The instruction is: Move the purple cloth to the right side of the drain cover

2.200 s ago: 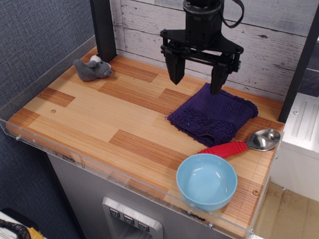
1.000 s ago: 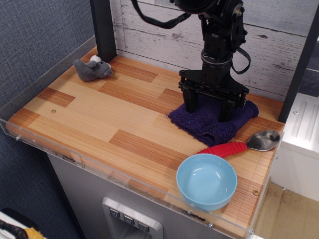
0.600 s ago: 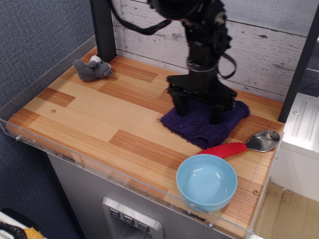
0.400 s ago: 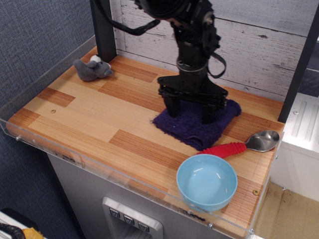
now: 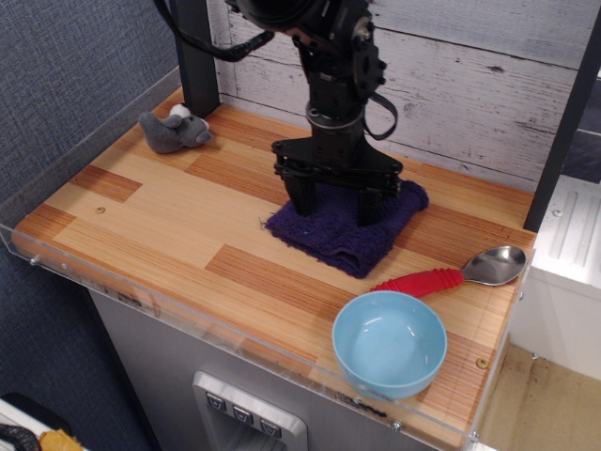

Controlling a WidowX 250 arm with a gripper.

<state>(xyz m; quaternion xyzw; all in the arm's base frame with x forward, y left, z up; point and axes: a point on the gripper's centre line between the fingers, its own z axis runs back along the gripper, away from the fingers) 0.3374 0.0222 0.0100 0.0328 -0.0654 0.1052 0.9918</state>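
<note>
The purple cloth (image 5: pixel 349 237), a dark purple-navy fringed towel, lies flat on the wooden counter, right of centre. My gripper (image 5: pixel 335 211) stands straight down on it. Its two black fingers (image 5: pixel 300 195) are spread wide, with both tips pressed into the cloth's top. The jaws are open and hold nothing between them. No drain cover shows in this view.
A light blue bowl (image 5: pixel 390 343) sits at the front right. A spoon with a red handle (image 5: pixel 451 274) lies behind the bowl, close to the cloth's right corner. A grey plush toy (image 5: pixel 174 130) lies at the back left by a black post (image 5: pixel 195 52). A clear acrylic rim (image 5: pixel 235 343) edges the counter.
My gripper came down onto the cloth with jaws spread, then slid left. The cloth moved left with it, away from the spoon and the counter's right edge.
</note>
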